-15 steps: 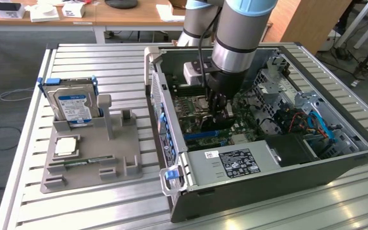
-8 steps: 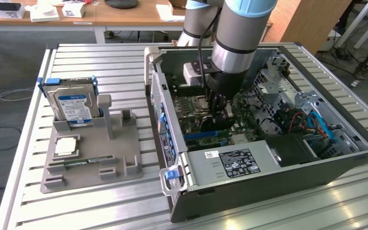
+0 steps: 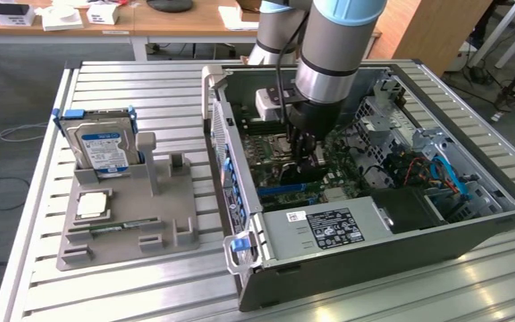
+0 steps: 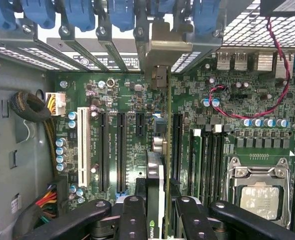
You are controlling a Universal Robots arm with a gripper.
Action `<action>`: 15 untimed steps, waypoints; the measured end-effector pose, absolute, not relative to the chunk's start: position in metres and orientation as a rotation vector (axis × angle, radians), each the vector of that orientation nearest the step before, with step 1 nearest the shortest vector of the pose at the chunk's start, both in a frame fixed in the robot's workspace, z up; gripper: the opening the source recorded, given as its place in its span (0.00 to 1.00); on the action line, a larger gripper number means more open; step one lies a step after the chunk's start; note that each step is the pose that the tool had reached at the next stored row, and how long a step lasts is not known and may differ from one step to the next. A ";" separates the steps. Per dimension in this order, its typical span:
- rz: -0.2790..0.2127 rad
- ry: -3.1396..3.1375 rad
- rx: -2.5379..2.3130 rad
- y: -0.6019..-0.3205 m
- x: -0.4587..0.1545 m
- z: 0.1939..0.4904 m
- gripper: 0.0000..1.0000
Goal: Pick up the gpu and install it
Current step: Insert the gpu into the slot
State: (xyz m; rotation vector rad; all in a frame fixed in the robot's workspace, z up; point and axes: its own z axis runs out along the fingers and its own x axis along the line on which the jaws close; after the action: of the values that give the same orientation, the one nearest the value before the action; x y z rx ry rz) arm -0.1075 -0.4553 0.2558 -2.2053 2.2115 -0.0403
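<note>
- An open computer case [image 3: 374, 268] sits on a slatted metal worktop [image 3: 132, 295], and the robot arm [image 3: 329, 60] reaches down into it.
- The pincer [image 4: 157, 212] is clamped on the gpu [image 4: 155, 185], with black fingers [image 4: 132, 220] pressing on either side of the thin card.
- The gpu stands on edge inside the case, over the green motherboard [image 4: 227, 145] and among the long black expansion slots [image 4: 121, 150]. Whether it is seated in a slot cannot be told.
- At the exterior view's left, beside the case, a grey holder [image 3: 163, 215] carries an upright hard drive [image 3: 101, 147] and a flat RAM stick [image 3: 110, 229].
</note>
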 end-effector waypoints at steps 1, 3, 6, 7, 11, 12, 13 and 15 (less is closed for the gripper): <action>-0.040 2.211 -2.206 -0.455 -0.108 0.256 0.27; -0.040 2.211 -2.206 -0.455 -0.109 0.256 0.27; -0.040 2.211 -2.206 -0.455 -0.109 0.256 0.27; -0.040 2.211 -2.206 -0.455 -0.109 0.256 0.27; -0.040 2.212 -2.205 -0.455 -0.111 0.256 0.27; -0.040 2.211 -2.206 -0.455 -0.111 0.256 0.27; -0.040 2.211 -2.206 -0.455 -0.111 0.256 0.27; -0.040 2.211 -2.206 -0.455 -0.112 0.256 0.27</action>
State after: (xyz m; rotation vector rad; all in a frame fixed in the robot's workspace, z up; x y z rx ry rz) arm -0.1116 -0.4554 0.2559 -2.2058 2.2112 -0.0404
